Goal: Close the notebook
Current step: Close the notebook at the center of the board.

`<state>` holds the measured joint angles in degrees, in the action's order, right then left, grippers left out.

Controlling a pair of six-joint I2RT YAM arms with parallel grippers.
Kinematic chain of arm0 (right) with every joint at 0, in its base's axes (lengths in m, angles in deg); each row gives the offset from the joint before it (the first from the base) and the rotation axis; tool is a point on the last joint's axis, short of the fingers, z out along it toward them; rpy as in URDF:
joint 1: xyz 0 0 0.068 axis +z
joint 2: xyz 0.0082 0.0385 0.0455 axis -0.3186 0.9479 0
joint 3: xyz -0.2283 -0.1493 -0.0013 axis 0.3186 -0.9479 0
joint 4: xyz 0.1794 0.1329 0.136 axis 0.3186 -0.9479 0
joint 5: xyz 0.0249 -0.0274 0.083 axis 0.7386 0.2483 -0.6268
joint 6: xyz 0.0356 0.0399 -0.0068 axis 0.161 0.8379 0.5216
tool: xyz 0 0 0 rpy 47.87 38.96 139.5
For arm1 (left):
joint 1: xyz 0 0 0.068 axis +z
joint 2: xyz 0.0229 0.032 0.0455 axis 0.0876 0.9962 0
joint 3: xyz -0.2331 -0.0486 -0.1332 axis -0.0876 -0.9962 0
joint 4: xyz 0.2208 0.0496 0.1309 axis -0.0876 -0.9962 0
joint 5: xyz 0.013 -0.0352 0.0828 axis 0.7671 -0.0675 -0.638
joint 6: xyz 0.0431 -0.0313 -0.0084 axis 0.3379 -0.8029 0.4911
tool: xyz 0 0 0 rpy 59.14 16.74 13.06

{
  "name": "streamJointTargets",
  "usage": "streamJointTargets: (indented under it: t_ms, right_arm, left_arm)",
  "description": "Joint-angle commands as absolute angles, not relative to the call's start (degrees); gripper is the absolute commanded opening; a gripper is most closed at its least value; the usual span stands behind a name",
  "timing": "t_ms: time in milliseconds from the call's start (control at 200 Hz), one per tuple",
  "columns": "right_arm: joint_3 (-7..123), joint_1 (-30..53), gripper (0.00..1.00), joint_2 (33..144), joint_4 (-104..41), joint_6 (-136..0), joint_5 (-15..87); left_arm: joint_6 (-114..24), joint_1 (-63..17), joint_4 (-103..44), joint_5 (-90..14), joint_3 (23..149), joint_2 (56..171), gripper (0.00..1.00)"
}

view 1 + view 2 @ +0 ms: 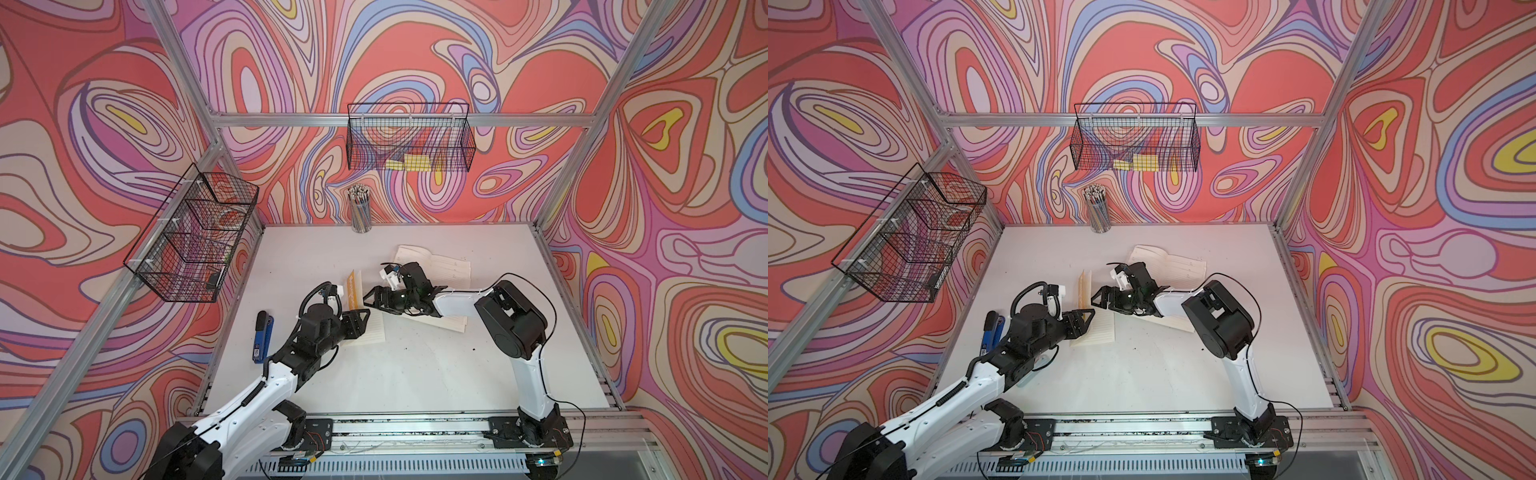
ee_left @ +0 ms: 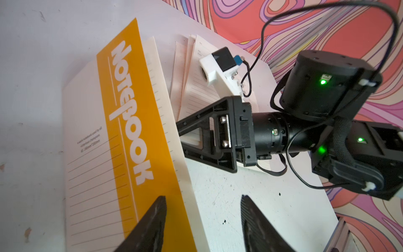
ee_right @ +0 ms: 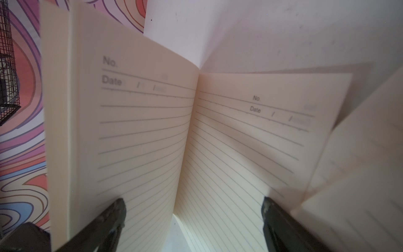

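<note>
The notebook lies open mid-table in both top views, its lined pages fanned to the right. Its orange-striped cover half stands raised, nearly upright. In the left wrist view the cover reads "NOTEBOOK". My left gripper is open, one finger over the cover and the other over bare table, with the page edge running between them. It sits at the cover's near end. My right gripper is open, facing the inner pages from the right, holding nothing.
A blue stapler lies by the table's left edge. A cup of pencils stands at the back. One wire basket with yellow notes hangs on the back wall, another on the left frame.
</note>
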<state>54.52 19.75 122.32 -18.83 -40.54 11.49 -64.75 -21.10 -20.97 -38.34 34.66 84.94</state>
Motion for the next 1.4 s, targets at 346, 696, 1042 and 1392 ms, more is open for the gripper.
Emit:
streamJointTargets:
  t_ms: [346, 696, 1042, 1392]
  right_arm:
    - [60.4, 20.06, 0.98, 113.35, -29.5, -45.64, 17.01]
    - [61.12, 20.07, 0.98, 111.91, -27.65, -44.25, 16.54]
    - [62.83, 20.04, 0.98, 114.93, -24.26, -41.5, 14.0]
    - [59.72, 20.27, 0.98, 118.05, -22.12, -39.48, 11.92]
  left_arm:
    - [-62.54, -20.65, -11.28, -36.83, 27.74, 84.84, 0.56]
    - [-63.11, -20.69, -4.23, -36.44, 25.22, 91.44, 0.56]
    - [-64.27, -20.74, 2.4, -34.61, 25.73, 100.96, 0.55]
    - [-64.95, -20.91, 2.56, -35.92, 27.39, 104.04, 0.55]
